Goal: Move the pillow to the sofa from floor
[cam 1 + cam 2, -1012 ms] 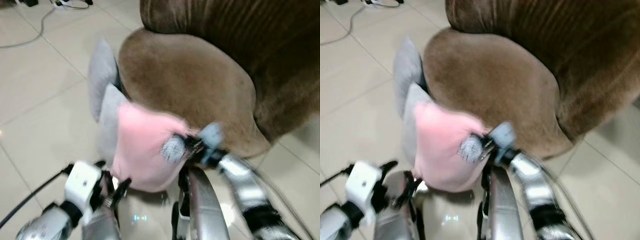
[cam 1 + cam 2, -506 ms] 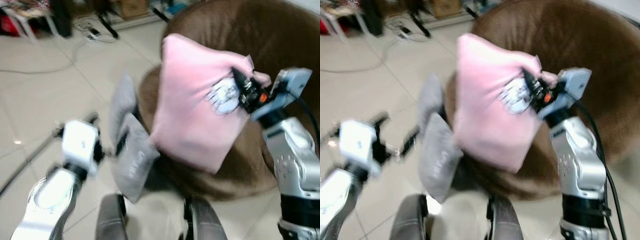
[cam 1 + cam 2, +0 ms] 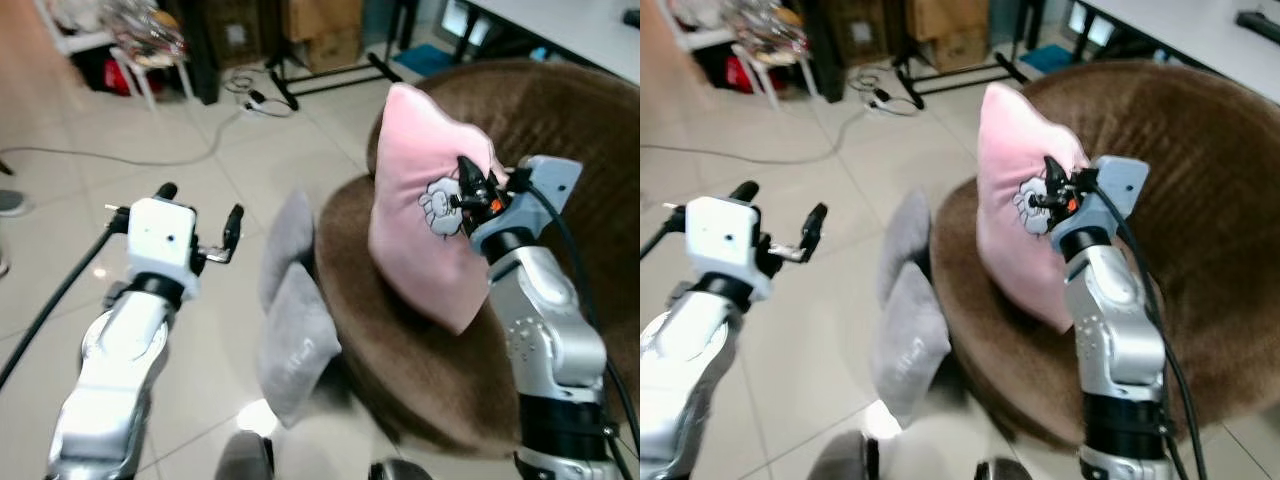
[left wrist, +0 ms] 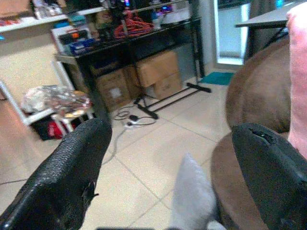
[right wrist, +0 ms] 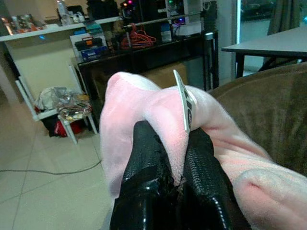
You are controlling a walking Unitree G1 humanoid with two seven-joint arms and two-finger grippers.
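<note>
The right gripper (image 3: pixel 468 192) is pinching a fold of the pink pillow (image 3: pixel 420 215) near its printed patch, and in the right wrist view the two black fingers (image 5: pixel 144 177) squeeze the plush cloth between them next to a white label (image 5: pixel 184 108). The pillow hangs from that pinch above the brown sofa (image 3: pixel 400 340), its lower corner just over or perhaps brushing the seat; I cannot tell if it touches. Holding it by one bunched edge lets the rest drape down, so I judge it will settle flat or lean on the backrest once let go.

The left gripper (image 3: pixel 200 225) is raised to the side over the tiled floor (image 3: pixel 60 250), its fingers spread wide and holding nothing; the left wrist view shows both fingertips (image 4: pixel 67 167) far apart. It seems kept out of the way.

Two grey cushions (image 3: pixel 290 320) lean against the front edge of the sofa, on the floor just beside the seat. The seat itself is broad and bare behind the pillow, with the high curved backrest close at the rear, so there is open room to lower or push the pillow further in. The carrying looks nearly done; what remains is setting the pillow well inside the seat edge so it does not slide off toward the grey cushions
</note>
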